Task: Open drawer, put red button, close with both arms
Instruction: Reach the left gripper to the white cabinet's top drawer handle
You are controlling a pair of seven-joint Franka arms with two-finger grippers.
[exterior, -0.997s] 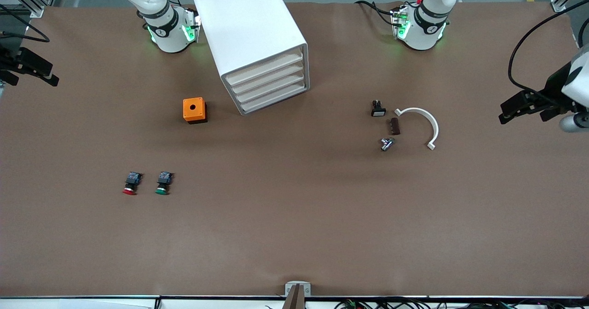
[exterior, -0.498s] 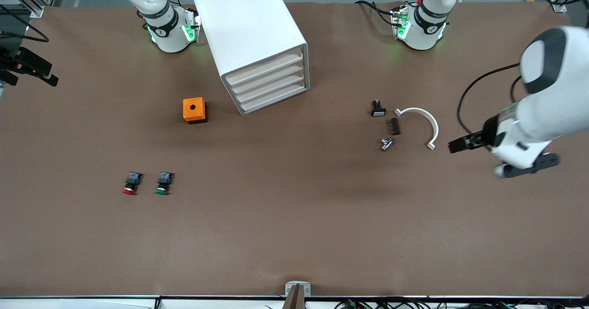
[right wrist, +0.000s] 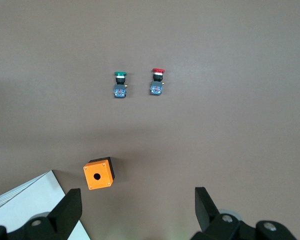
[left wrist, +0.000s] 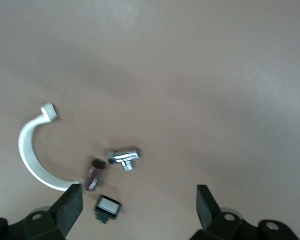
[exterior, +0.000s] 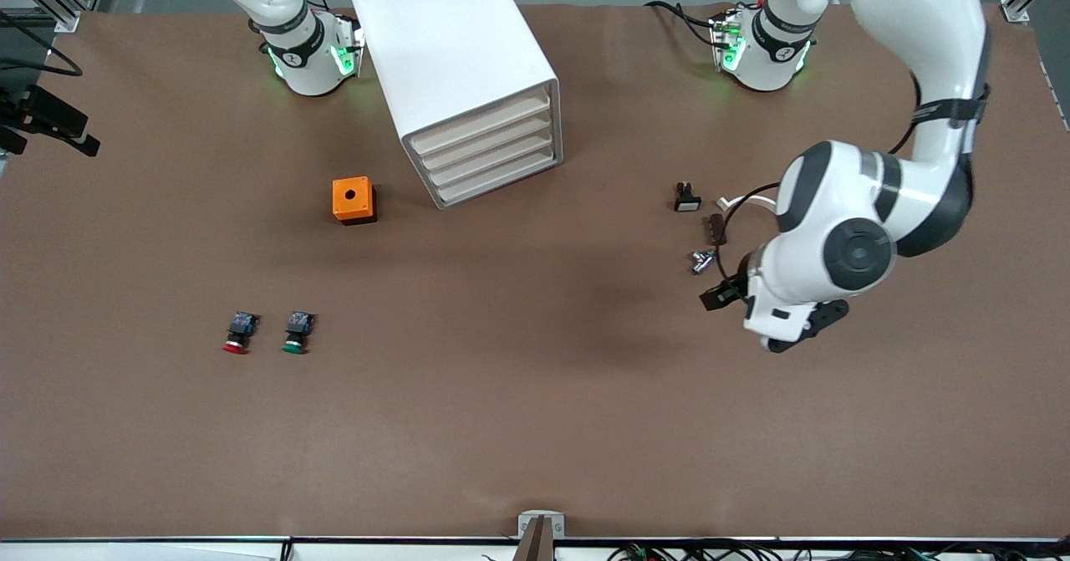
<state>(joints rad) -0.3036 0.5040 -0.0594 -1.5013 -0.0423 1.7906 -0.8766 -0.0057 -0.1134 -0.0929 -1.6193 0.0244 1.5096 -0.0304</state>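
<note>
- The brown paper-covered table [exterior: 535, 427] has a broad bare stretch along the edge nearest the front camera and between the two groups of small parts.
- The big white rounded box cabinet [exterior: 451, 51] stands at an angle between the two arm bases, its four cream fronts facing the front camera and turned toward the left arm's end.
- The drawer [exterior: 481, 123], topmost of the four, sits flush and shut, its long axis running across the cabinet's slanted front.
- The glossy white left arm [exterior: 869, 210] bends over the table; the left gripper [exterior: 720, 295] hangs over bare table close to a small chrome fitting [exterior: 700, 262], its fingers [left wrist: 70, 207] spread wide and empty.
- The right gripper [exterior: 50, 122] waits at the table's edge at the right arm's end, fingers [right wrist: 69, 210] parted, holding nothing.
- The orange box with a round hole [exterior: 353, 200] stands beside the cabinet, apart from it.
- The red button [exterior: 238, 333] lies well nearer the front camera than the orange box, its long axis toward the camera, red cap nearest, blue block toward the bases.
- The green-capped button [exterior: 295, 333] lies just beside it, parallel, not touching.
</note>
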